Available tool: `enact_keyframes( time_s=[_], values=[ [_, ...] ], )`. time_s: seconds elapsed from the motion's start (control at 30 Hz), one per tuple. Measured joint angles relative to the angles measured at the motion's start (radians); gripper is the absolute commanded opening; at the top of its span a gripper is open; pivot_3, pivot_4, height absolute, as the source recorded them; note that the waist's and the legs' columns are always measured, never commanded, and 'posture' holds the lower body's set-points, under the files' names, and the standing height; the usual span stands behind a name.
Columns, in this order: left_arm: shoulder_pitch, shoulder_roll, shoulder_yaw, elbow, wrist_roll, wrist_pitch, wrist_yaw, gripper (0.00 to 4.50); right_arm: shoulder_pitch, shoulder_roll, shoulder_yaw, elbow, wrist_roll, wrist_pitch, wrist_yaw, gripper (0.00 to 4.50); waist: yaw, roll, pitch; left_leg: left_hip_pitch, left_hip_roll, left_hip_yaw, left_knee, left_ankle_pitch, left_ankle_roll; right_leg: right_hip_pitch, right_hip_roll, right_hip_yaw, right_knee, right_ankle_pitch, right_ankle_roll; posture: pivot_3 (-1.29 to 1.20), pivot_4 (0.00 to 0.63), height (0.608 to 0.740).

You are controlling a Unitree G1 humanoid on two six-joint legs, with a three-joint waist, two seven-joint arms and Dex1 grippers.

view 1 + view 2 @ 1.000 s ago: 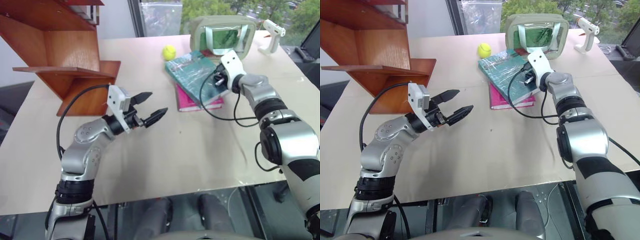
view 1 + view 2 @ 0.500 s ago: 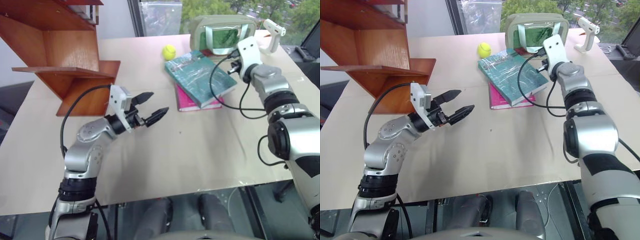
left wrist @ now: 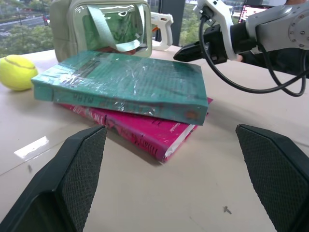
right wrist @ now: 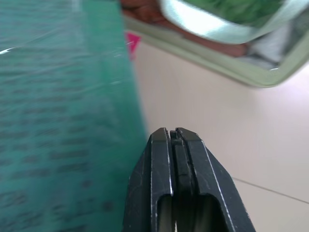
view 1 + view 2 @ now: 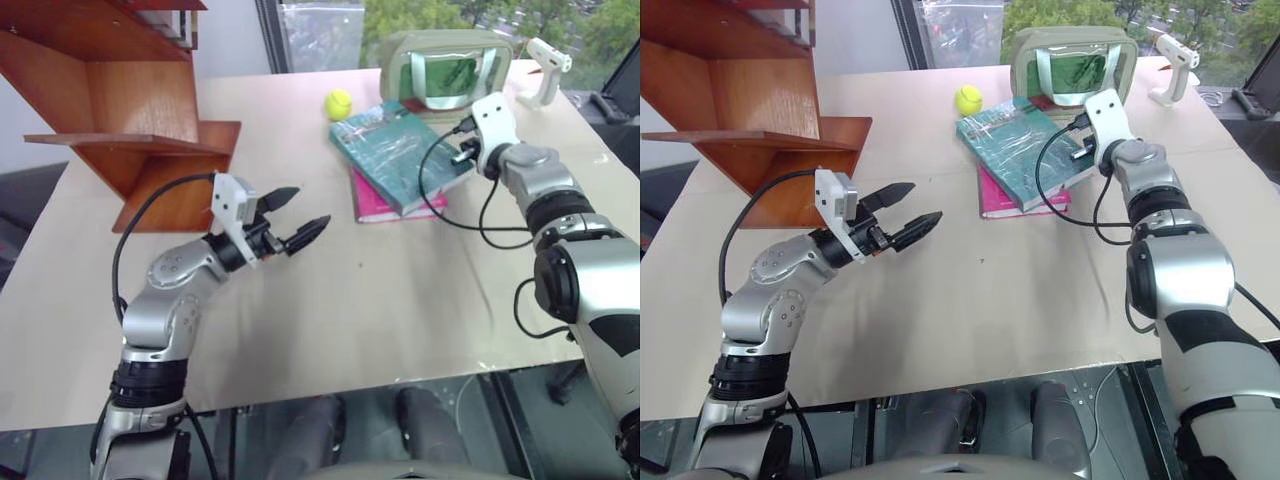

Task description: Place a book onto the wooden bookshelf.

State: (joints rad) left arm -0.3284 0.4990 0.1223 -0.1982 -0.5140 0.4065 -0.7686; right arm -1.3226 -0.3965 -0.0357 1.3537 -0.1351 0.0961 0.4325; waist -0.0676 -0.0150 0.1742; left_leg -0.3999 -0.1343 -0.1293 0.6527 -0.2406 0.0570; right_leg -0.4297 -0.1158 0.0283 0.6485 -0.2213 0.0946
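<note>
Beside my right end effector (image 4: pixel 174 137), fingers pressed together on nothing, the thick glossy teal-green book (image 5: pixel 400 152) lies atop a thin pink book (image 5: pixel 385 202) (far counter side). Left end effector (image 5: pixel 296 217) gapes wide, well short of it.

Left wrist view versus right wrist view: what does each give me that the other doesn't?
Left wrist alone: the tennis ball, the white glue gun, the teal book lying whole on the pink book, and the open left gripper.

Right wrist alone: the right gripper seen along its own shut fingertips, beside the teal book's edge.

Both: teal book, pink book, green bag, table.
</note>
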Motion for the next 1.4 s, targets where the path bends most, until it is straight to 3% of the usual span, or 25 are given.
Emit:
enact_keyframes(
  time_s=[0.3,0.83,1.4],
  values=[
    [0.009,0.005,0.000,-0.014,0.000,0.000,0.002,4.50,0.010,0.003,0.000,-0.002,-0.001,-0.039,0.069,0.02,-0.001,0.000,0.000,0.000,0.000,0.000,0.000,0.000,0.000,0.000,0.000,0.000,0.001,0.000,0.000,0.00,0.150,0.736],
    [0.028,0.011,0.021,-0.029,0.000,0.000,0.015,4.50,0.050,-0.087,0.022,0.000,-0.060,-0.041,-0.042,0.02,-0.001,0.000,0.000,0.000,0.000,0.001,0.000,0.000,0.000,-0.001,0.000,0.001,0.001,0.000,0.000,0.00,0.150,0.736],
    [0.042,0.082,0.061,-0.023,0.000,-0.026,-0.048,4.50,0.090,-0.013,0.018,-0.011,-0.013,-0.127,0.255,0.02,-0.002,0.000,0.000,0.000,0.000,0.002,0.000,0.000,0.000,-0.001,0.000,0.002,0.002,0.000,0.000,0.00,0.150,0.736]
  ],
)
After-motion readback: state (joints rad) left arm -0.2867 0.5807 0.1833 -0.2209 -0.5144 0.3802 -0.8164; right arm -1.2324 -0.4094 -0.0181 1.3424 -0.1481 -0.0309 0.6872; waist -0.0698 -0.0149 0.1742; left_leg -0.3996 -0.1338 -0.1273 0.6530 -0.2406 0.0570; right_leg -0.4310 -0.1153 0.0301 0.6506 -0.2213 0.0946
